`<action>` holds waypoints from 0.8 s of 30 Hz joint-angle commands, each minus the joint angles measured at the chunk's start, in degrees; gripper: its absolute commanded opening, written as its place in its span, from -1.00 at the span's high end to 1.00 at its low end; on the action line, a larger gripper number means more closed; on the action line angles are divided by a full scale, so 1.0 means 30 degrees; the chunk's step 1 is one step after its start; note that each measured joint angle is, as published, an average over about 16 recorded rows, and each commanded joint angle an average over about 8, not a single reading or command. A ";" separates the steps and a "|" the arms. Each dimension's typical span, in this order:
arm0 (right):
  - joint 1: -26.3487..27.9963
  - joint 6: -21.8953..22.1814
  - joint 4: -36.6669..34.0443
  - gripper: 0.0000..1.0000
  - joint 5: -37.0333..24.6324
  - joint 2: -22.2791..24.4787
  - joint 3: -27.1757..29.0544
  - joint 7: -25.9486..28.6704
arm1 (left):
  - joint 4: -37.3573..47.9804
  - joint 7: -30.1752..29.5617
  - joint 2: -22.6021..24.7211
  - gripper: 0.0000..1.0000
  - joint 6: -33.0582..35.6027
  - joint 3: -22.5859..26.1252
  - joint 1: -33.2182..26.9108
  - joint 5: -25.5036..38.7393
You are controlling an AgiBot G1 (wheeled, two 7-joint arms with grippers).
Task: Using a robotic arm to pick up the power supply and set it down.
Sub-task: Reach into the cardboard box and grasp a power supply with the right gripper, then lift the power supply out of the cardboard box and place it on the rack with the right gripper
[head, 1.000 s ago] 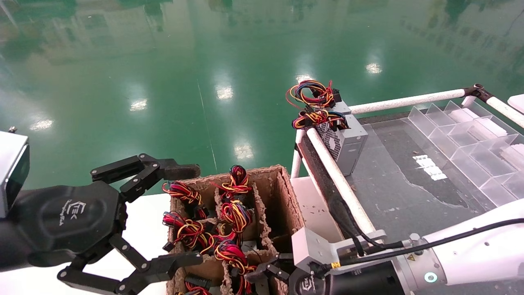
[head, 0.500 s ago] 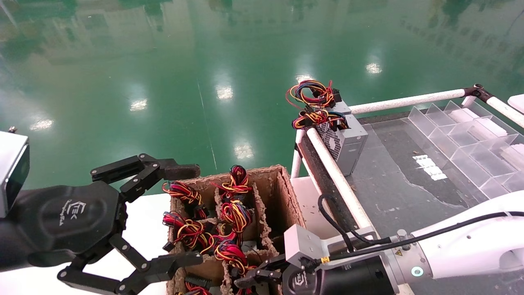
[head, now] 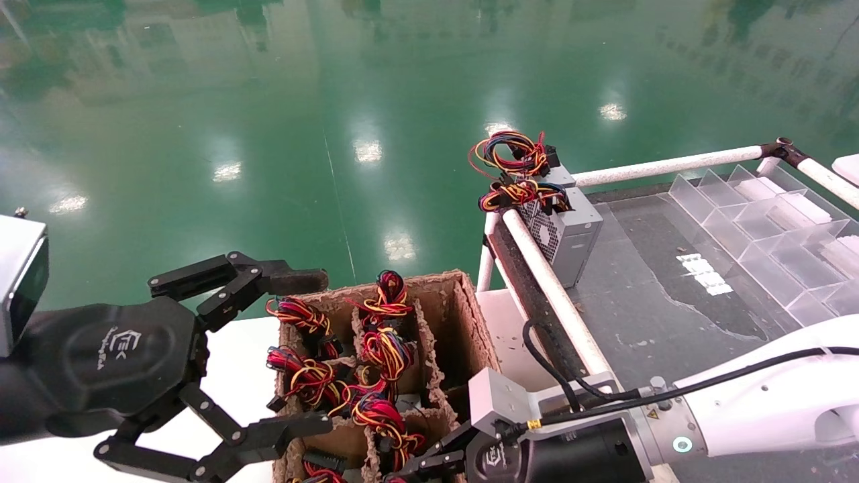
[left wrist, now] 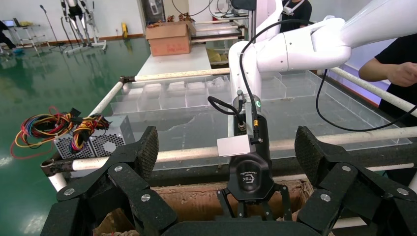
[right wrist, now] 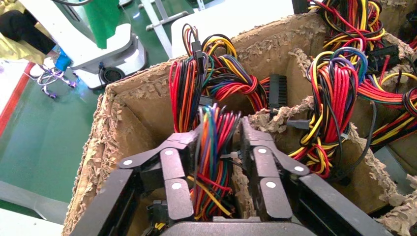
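Overhead-lit glossy green floor [head: 335,100]; right gripper [right wrist: 216,162] jaws clamping wire bundle [right wrist: 214,147]; left gripper [head: 262,355] splayed.

Cardboard box [head: 463,315] on white table [head: 241,362]

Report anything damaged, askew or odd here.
The brown cardboard divider box has torn, ragged rims. The right black claw gripper is closed on a bundle of coloured wires, not a metal case. The left gripper hangs open beside the box.

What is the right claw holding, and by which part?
The right claw grips a wire bundle of a power supply in the box. The left claw holds nothing.
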 commanded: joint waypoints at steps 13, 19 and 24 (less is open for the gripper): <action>-0.0107 0.0111 0.0060 1.00 0.0725 0.0296 0.0015 -0.0131 | 0.0000 0.0002 -0.0001 -1.00 -0.0001 0.0003 -0.0001 -0.0002; -0.0240 0.0018 0.0484 1.00 0.1285 0.0655 0.0118 0.0006 | 0.0000 0.0002 -0.0002 -1.00 -0.0002 0.0005 -0.0001 -0.0003; -0.0387 -0.0030 0.0964 1.00 0.1884 0.1076 0.0247 0.0117 | 0.0000 0.0003 -0.0002 -1.00 -0.0002 0.0006 -0.0002 -0.0004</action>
